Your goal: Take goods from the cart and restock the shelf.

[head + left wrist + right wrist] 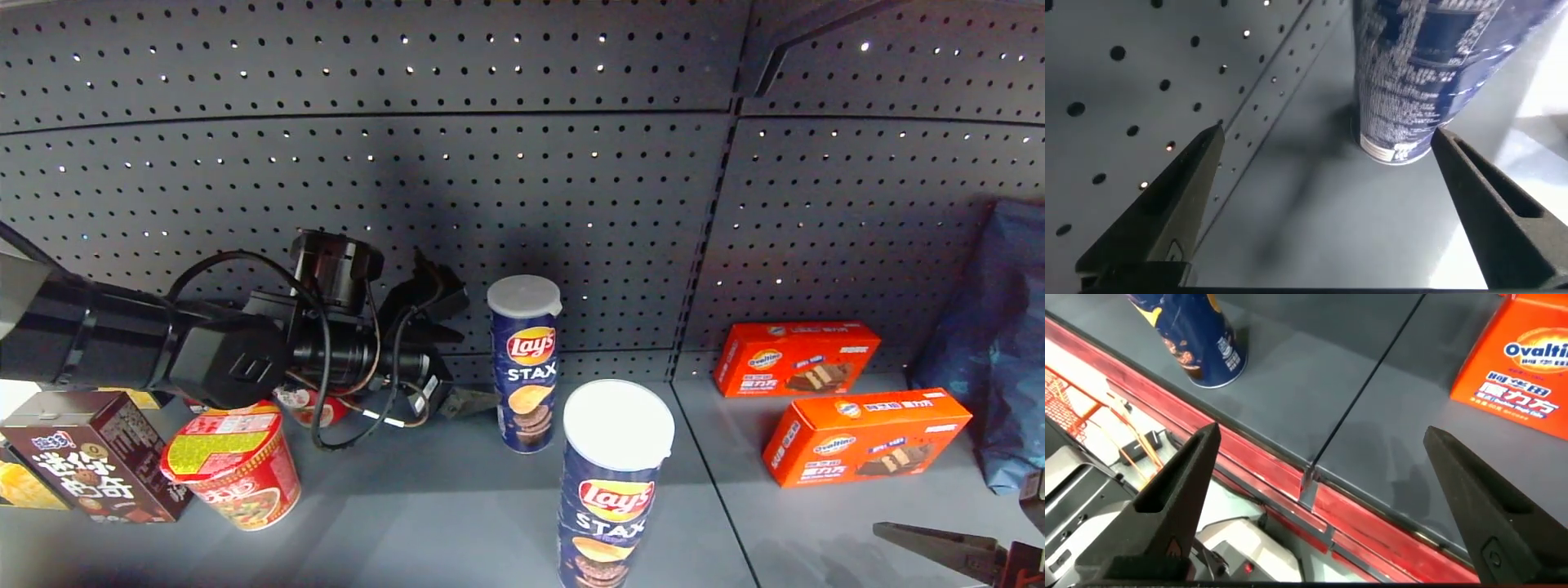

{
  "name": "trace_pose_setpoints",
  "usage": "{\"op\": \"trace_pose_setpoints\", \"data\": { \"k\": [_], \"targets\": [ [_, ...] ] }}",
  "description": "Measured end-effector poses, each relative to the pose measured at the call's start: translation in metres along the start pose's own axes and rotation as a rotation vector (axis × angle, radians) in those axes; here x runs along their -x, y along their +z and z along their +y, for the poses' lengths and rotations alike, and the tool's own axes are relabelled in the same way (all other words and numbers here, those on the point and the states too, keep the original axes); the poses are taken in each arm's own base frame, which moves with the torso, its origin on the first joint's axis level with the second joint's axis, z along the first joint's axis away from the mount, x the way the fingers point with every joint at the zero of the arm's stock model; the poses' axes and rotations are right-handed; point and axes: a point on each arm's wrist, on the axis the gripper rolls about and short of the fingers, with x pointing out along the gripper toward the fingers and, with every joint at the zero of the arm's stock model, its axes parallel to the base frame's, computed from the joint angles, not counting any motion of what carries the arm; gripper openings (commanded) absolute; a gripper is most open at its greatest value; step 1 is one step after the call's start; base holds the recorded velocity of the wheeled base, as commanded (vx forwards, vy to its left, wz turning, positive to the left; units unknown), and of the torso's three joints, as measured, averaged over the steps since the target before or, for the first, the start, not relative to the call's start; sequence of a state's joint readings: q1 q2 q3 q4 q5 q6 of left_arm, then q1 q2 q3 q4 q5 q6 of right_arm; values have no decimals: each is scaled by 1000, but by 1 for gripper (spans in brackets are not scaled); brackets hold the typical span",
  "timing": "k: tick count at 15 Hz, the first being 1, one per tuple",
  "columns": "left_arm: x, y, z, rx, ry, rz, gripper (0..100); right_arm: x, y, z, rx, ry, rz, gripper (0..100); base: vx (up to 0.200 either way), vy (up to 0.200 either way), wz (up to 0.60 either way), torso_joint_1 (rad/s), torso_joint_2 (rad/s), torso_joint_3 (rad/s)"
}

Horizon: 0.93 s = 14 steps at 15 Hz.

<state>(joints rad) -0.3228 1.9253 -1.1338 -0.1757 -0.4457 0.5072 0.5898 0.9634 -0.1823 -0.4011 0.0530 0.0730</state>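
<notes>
Held left pincer (1328, 137) open just beside the rear chips can (524, 367), upright on the shelf (424, 506); right pincer (1319, 433) open too, well in front. Probably needed a straight retreat, without brushing that can.

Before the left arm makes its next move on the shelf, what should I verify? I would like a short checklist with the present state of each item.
1. Left gripper open, holding nothing: ok.
2. Rear chips can upright with lid on: ok.
3. Left gripper clear of the rear chips can: cannot tell, one of its fingers is very close to it.
4. Front chips can upright, apart from the rear one: ok.
5. Right gripper open and empty: ok.
6. Left arm's clearance over the cup noodles: cannot tell.
</notes>
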Motion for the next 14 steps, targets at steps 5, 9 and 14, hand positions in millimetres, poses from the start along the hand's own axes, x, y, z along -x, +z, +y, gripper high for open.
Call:
{"op": "trace_pose_setpoints", "data": {
  "k": [5,9,14],
  "targets": [
    [0,-4,-1,7,2,12,100,0,0,0,2,4,-1,100,0,0,0,0,0,0],
    [35,8,-13,-1,36,-21,100,-11,18,1,4,-11,-2,100,0,0,0,0,0,0],
    [95,3,-48,-10,76,-46,100,-57,32,3,10,-105,131,100,0,0,0,0,0,0]
  ]
}}
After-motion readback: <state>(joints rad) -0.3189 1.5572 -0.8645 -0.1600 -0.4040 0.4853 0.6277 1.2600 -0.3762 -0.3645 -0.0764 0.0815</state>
